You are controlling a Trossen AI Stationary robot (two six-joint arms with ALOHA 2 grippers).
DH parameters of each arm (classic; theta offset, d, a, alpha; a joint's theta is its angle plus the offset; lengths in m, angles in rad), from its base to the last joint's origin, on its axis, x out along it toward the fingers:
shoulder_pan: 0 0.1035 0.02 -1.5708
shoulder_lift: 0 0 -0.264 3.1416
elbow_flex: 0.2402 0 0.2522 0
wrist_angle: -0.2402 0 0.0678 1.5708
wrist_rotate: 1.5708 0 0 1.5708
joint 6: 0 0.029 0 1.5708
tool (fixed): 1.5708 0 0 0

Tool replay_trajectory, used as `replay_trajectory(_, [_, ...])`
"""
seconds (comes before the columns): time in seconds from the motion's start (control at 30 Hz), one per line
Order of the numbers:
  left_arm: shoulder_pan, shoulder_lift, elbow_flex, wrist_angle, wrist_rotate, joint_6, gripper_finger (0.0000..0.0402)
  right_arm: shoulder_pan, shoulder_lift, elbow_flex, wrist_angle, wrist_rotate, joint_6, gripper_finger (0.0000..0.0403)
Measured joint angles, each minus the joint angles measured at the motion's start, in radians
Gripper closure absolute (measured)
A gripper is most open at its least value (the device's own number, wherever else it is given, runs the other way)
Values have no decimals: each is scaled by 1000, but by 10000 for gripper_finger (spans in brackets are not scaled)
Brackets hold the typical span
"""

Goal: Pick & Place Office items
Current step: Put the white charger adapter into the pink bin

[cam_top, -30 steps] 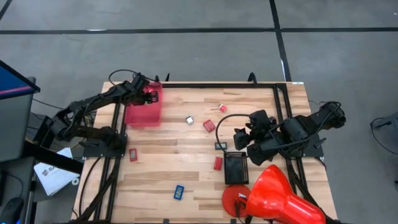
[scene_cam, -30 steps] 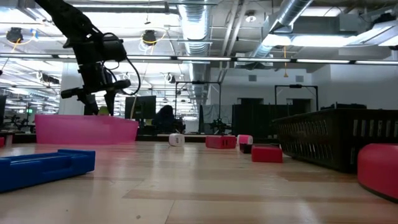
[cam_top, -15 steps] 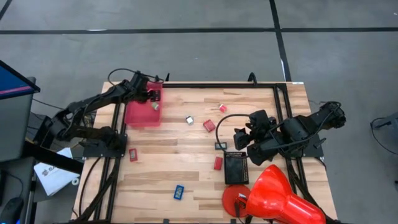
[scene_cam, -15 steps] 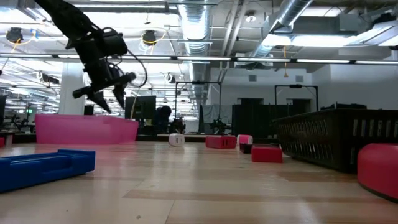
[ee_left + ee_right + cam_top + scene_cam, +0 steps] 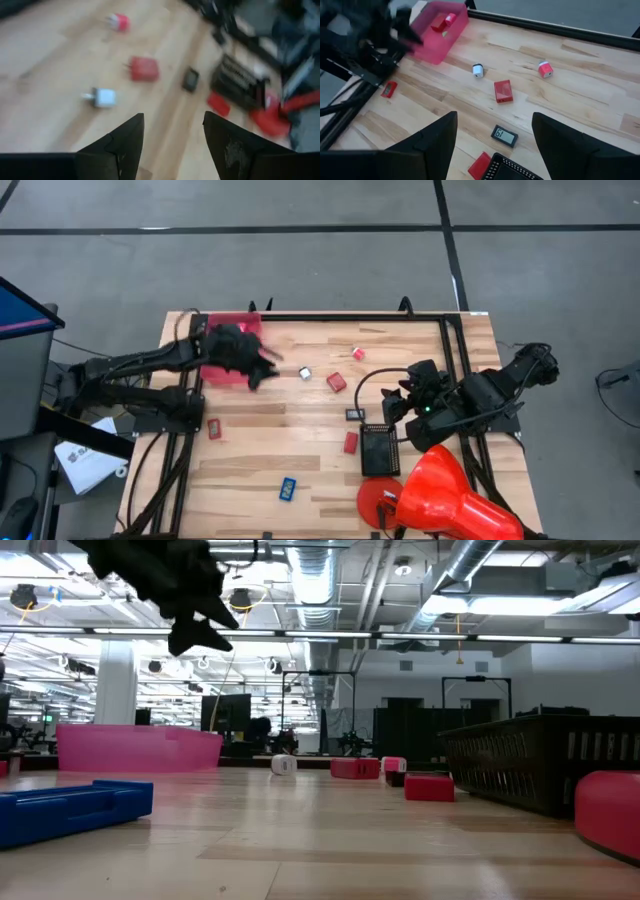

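Nearest the front edge lay a blue rectangular block (image 5: 287,488); farther in, a red flat block (image 5: 351,442) beside the black mesh tray (image 5: 380,450). The right gripper (image 5: 389,406), fingers apart and empty, hung above that tray. Beyond, the left gripper (image 5: 266,369), fingers apart, empty, hovered beside the pink plastic bin (image 5: 440,30), near a small white-blue piece (image 5: 305,374).

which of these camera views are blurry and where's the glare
Left wrist view: motion-smeared throughout; the white piece and red block look soft. Low view: left tool a dark smear, bright ceiling lights glare behind. High view: mostly sharp. Right wrist view: pink bin slightly soft.
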Motion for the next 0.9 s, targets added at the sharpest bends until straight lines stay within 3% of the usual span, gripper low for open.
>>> replay_trajectory(0.13, [-191,88,0,23,-192,13,202,0,-28,0,0,14,-1,152])
replay_trajectory(0.27, [-244,240,60,30,-218,21,189,-1,-65,0,0,31,-8,152])
replay_trajectory(0.4, [-236,396,223,-90,-188,158,154,-1,-98,0,0,36,-28,152])
replay_trajectory(0.57, [-178,540,415,-190,-267,298,96,17,-110,0,3,68,-28,152])
replay_trajectory(0.73, [-96,629,444,-222,-265,248,62,54,-104,0,30,119,-18,152])
replay_trajectory(0.9, [-52,700,441,-215,-287,240,64,95,-95,0,13,194,39,152])
